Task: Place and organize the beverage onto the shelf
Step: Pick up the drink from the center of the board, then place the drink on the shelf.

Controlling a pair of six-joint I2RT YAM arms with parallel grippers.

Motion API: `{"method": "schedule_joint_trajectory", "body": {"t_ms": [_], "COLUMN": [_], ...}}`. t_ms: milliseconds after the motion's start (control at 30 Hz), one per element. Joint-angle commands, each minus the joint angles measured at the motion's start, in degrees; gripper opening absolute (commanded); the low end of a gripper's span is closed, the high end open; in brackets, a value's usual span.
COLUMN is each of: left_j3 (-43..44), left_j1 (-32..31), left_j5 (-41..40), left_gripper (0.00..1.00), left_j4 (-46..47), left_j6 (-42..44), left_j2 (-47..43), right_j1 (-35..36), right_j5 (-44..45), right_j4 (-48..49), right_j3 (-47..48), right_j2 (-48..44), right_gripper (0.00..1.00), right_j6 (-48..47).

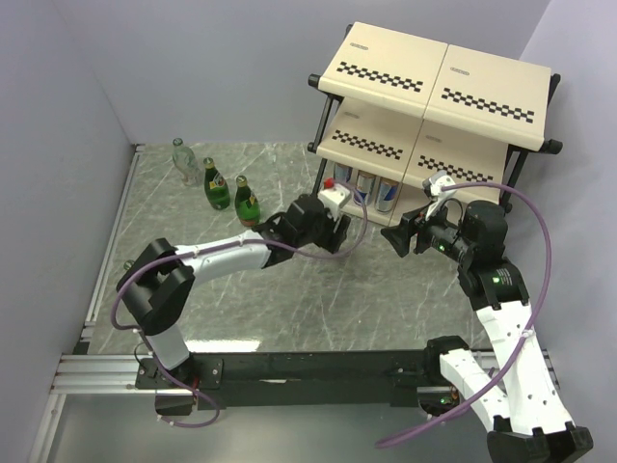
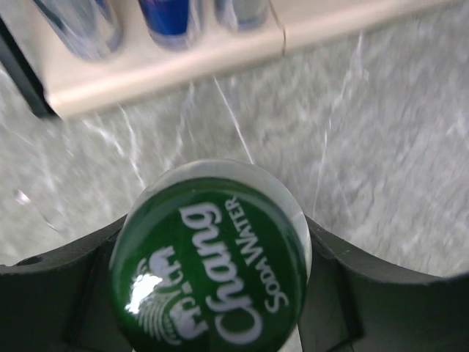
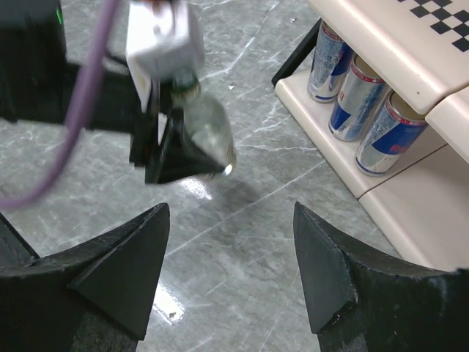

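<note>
My left gripper [image 1: 323, 230] is shut on a clear bottle [image 3: 209, 130], which hangs tilted a little above the marble floor in front of the shelf [image 1: 434, 87]. The left wrist view is filled by the bottle's green "Chang Soda Water" cap [image 2: 211, 262], with a black finger on each side. Three slim silver-and-blue cans [image 1: 371, 189] stand in a row on the shelf's bottom board [image 3: 344, 165]. My right gripper [image 1: 395, 237] is open and empty, higher than the held bottle and to its right. Two green bottles [image 1: 216, 185] [image 1: 247, 203] and another clear bottle [image 1: 185, 162] stand at the back left.
The shelf's black frame leg [image 1: 316, 164] stands just left of the cans. Grey walls close the left and back sides. The upper and middle boards overhang the cans. A purple cable [image 1: 540, 241] loops from the right arm.
</note>
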Motion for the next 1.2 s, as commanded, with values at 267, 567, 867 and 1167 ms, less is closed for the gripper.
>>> {"method": "schedule_joint_trajectory", "body": {"t_ms": [267,567,867,1167], "left_j3": [20.9,38.7,48.1,54.8], "left_j1": [7.8,11.6,13.0,13.3], "left_j5": [8.5,12.1,12.4,12.5], "left_gripper": [0.0,0.0,0.0,0.0], "left_j4": [-0.4,-7.9,-10.0,-10.8], "left_j6": [2.3,2.3,2.4,1.8], "left_j2": [-4.0,3.9,9.5,13.4], "right_j1": [-0.4,-0.4,-0.3,-0.4], "right_j5": [0.9,0.5,-0.8,-2.1], "right_j4": [1.2,0.9,0.4,0.1], "right_j3": [-0.3,-0.3,-0.1,-0.3], "right_j2": [-0.9,-0.8,-0.2,0.4], "right_gripper": [0.75,0.75,0.75,0.75], "right_j6": [-1.0,-1.0,-1.0,-0.9]}}
